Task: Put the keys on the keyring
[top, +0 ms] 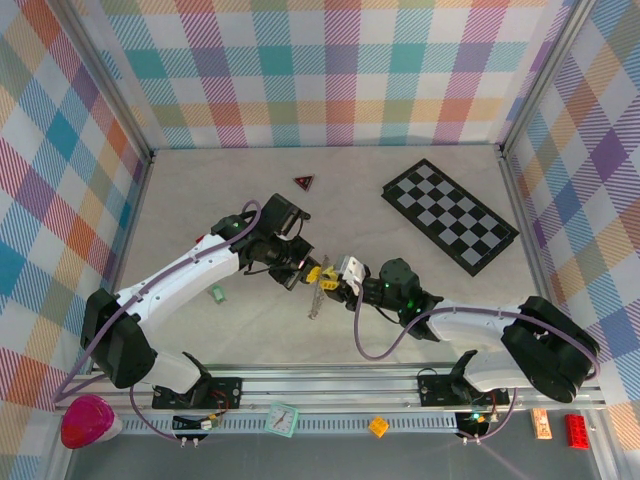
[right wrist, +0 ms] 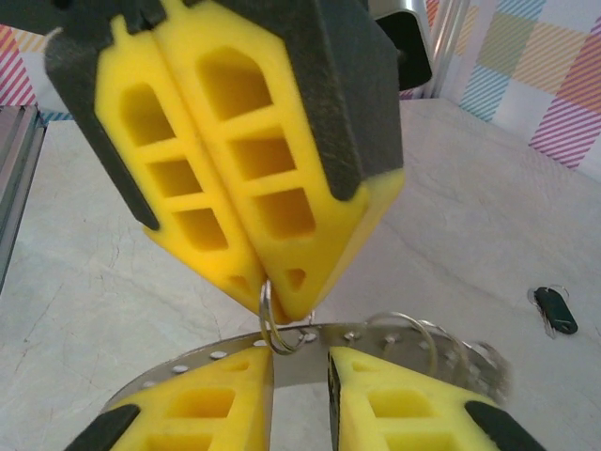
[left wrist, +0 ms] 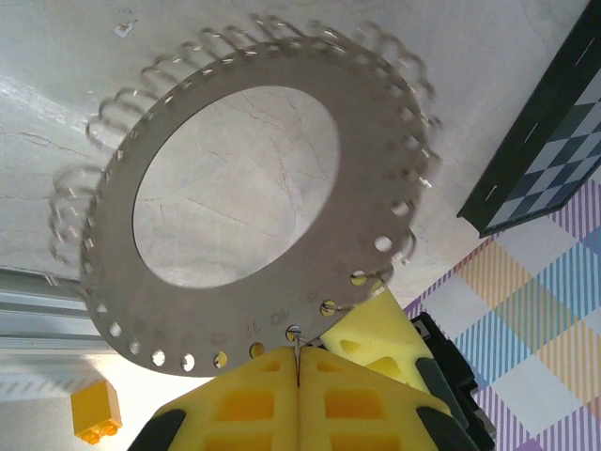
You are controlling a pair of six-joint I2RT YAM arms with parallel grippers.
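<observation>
Left tool [left wrist: 296, 357] pads together, clamped on small wire ring at keyring [left wrist: 376, 141] rim; we find keyring held in air above bench [top: 200, 200] | keys [left wrist: 103, 120] fringe its outer edge, blurred | right tool [right wrist: 300, 371] pads apart, straddling the rim just beside left tool's tip | we note black fob [right wrist: 556, 311] lying on bench, well apart from both tools

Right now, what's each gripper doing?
Left gripper: closed on a small wire ring at the keyring's edge.
Right gripper: slightly open, holding nothing.
</observation>
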